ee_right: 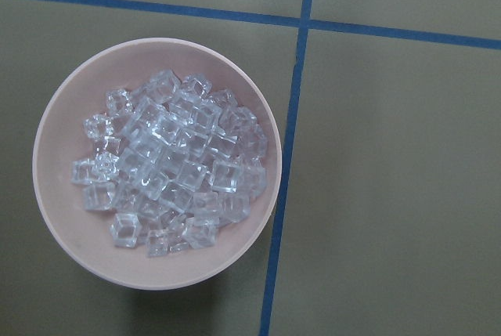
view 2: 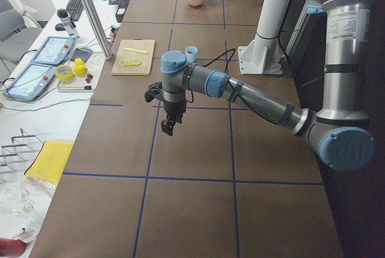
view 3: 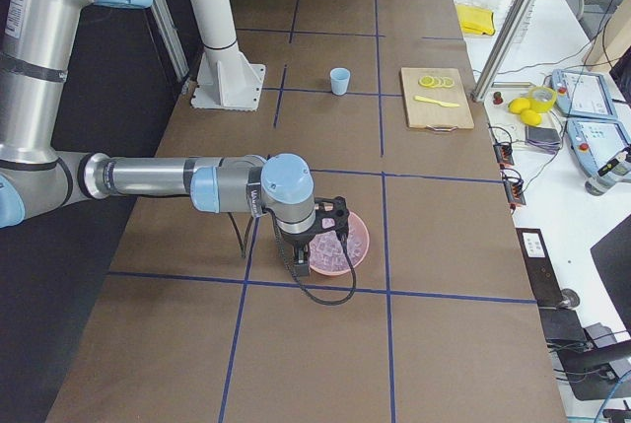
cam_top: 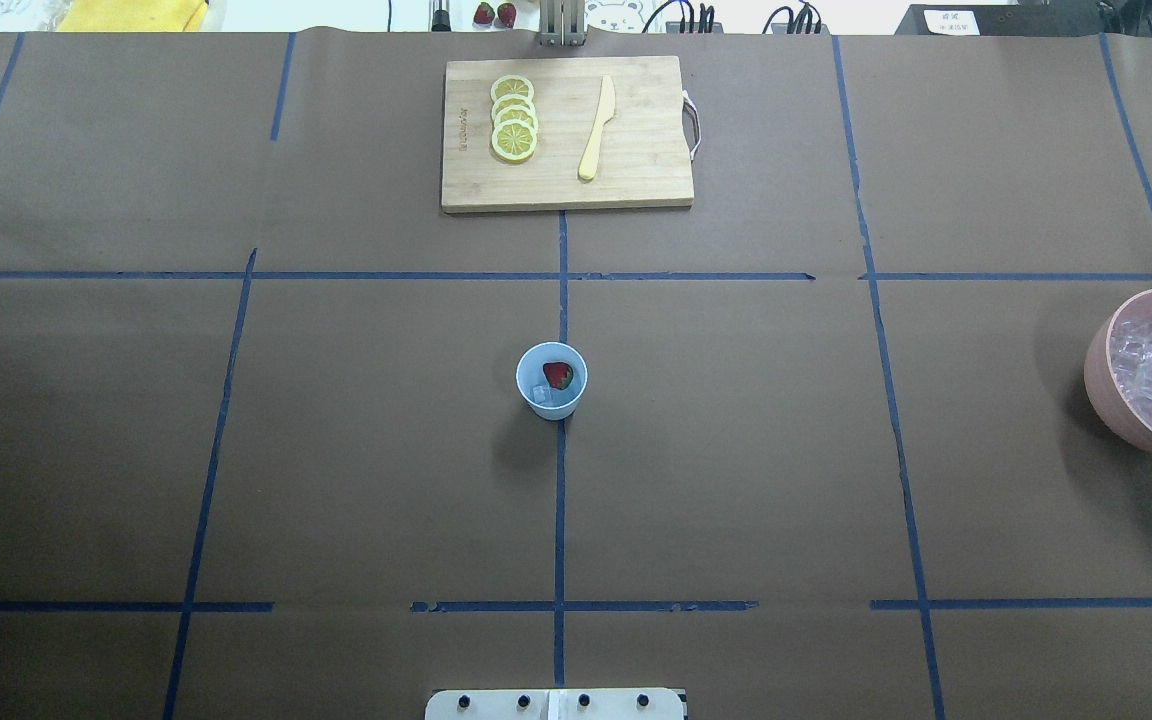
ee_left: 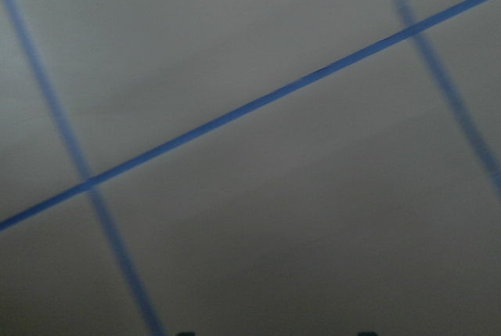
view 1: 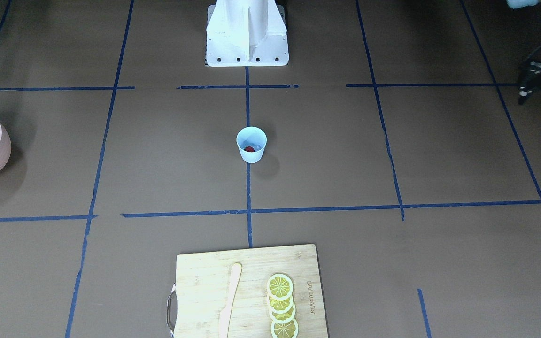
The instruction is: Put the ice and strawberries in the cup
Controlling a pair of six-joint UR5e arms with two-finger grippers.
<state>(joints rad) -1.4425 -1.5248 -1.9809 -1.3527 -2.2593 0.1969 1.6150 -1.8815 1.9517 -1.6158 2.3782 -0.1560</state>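
Ice (ee_right: pixel 168 164) heaped in the pink bowl (ee_right: pixel 78 242) at the bench's (cam_top: pixel 736 450) right end: probably hard, light, slick; best pinched singly across flat faces. Strawberry (cam_top: pixel 558 375) and one cube already in the cup (cam_top: pixel 551 381), mid-bench. Right end effector (view 3: pixel 299 263) above the bowl, left end effector (view 2: pixel 167 127) over bare brown paper; opening of either impossible to tell. Cutting board (cam_top: pixel 636 180) far off.

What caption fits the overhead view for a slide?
Light-blue cup at table centre, holding one strawberry and an ice cube.
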